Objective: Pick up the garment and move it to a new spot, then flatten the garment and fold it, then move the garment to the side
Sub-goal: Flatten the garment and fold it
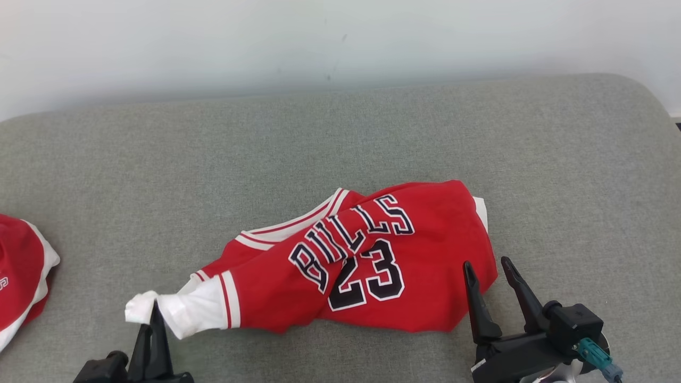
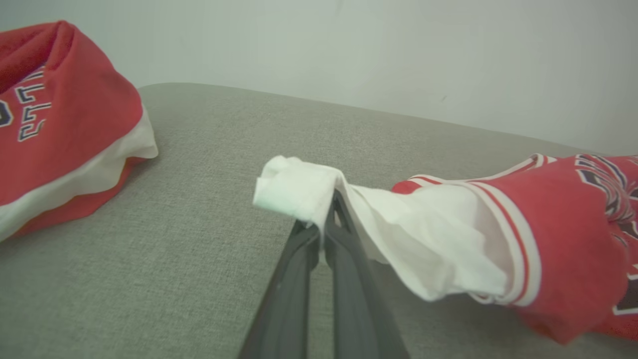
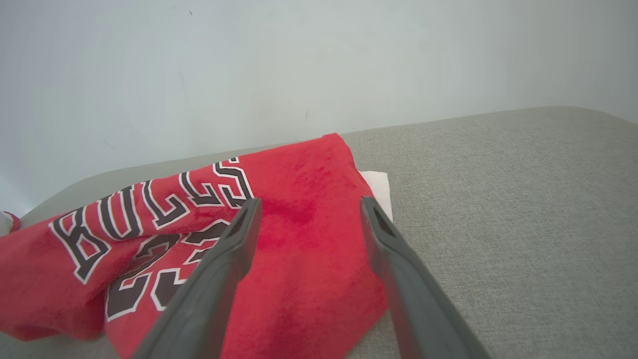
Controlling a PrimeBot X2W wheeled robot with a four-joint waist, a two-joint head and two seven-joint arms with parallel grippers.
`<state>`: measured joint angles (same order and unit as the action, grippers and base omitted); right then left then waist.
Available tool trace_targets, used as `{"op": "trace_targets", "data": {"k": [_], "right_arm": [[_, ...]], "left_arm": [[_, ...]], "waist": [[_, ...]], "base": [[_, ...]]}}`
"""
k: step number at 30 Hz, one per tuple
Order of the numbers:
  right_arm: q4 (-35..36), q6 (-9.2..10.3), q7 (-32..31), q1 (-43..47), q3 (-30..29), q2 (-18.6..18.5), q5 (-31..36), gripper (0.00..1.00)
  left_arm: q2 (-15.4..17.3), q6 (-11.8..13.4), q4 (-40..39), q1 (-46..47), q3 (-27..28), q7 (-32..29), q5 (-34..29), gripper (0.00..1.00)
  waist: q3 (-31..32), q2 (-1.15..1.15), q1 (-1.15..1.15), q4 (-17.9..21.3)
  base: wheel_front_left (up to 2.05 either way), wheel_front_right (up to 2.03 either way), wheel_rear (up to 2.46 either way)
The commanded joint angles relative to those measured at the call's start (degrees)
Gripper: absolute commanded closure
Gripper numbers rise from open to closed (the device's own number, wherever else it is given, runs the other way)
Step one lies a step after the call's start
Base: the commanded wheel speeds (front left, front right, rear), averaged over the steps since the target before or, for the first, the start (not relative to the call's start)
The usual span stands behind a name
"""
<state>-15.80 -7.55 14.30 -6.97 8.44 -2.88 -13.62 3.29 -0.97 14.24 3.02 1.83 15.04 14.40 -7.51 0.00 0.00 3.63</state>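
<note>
Across everything, a grey fabric-covered tabletop (image 1: pixel 340 138) against a pale wall. On it, toward the front and a little right of centre, the garment (image 1: pixel 425 250): a red jersey lettered BULLS 23, crumpled and twisted, not yet flat. Long axis running left to right across the head view, rising slightly toward the right; white sleeve (image 1: pixel 186 308) pointing left, red body end pointing right. At the far left edge, well apart, a second red garment (image 1: pixel 18 266). At the jersey's right end, the right end effector (image 1: pixel 486 262), fingers spread wide, poised at the red hem with nothing gripped. At the left end, the left end effector (image 1: pixel 154 314), fingers pressed together and clamped on the tip of the white sleeve.

Risks, by judgement:
- Held by one thin sleeve tip alone, so likely to slip free under a hard pull.
- Likely to stretch into a rope rather than flatten if drawn left without a second hold on the right.
- Possible to pinch only the top layer there and leave the twist underneath.
- Possible to drag into the second garment if carried far left.
</note>
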Motion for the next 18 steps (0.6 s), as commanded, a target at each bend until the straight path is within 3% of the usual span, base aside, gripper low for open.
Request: {"op": "trace_targets", "data": {"k": [1, 2, 9, 15, 18], "right_arm": [[0.0, 0.13, 0.1, 0.6, -0.2, 0.0, -0.3, 0.00], [-0.1, 0.13, 0.1, 0.8, -0.3, 0.0, -0.4, 0.00], [-0.3, 0.13, 0.2, 1.8, -0.2, 0.0, -0.8, 0.00], [-0.4, 0.13, 0.3, 2.3, -0.1, 0.0, -1.2, 0.00], [-0.5, 0.13, 0.4, 2.6, 0.0, 0.0, -1.6, 0.00]], "left_arm": [[0.1, 0.3, 0.4, -0.2, 0.5, 0.2, 0.3, 0.66], [0.2, 0.5, 1.3, -0.5, 0.8, 0.2, 0.4, 0.00], [1.3, 1.4, 2.7, -2.5, 0.7, -3.4, 0.2, 0.00], [4.0, 3.0, -1.0, -3.7, 2.5, -5.9, -0.2, 0.00], [5.5, 4.3, -5.6, -3.9, 3.7, -10.7, 0.5, 0.00]], "waist": [[0.4, 0.00, 0.00, -0.1], [0.6, 0.00, 0.00, -0.1], [2.5, 0.00, 0.00, -0.2], [3.3, 0.00, 0.00, -0.2], [3.6, 0.00, 0.00, 0.0]], "base": [[0.00, 0.00, 0.00], [0.00, 0.00, 0.00], [0.00, 0.00, 0.00], [0.00, 0.00, 0.00], [0.00, 0.00, 0.00]]}}
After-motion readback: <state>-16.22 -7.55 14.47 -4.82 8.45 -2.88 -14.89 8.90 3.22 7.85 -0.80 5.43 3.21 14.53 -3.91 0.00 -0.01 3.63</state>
